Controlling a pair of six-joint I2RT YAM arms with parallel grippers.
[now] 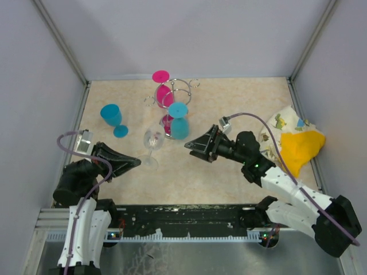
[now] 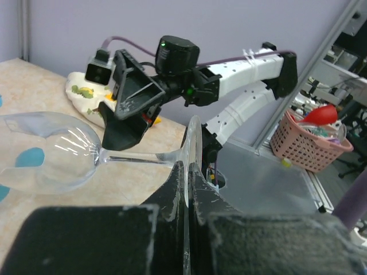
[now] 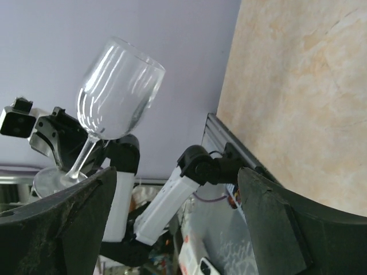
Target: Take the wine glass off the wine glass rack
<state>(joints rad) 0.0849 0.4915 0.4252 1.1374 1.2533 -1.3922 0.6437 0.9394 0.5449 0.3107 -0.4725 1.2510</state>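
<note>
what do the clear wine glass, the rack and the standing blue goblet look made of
Clear wine glass: transparent, glossy highlights; glass or clear plastic, cannot tell.
Wine glass rack: thin silvery wire, shiny; likely metal.
Standing blue goblet: opaque, even colour, dull sheen; probably plastic.

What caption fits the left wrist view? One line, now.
Left gripper pinches the clear wine glass by its foot; right gripper hangs open opposite.

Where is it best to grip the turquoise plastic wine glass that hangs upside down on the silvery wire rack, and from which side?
Probably the turquoise wine glass by its bowl, from the near right: the bowl hangs free below the foot, towards the open right gripper, and the silvery wire rack stands behind.
</note>
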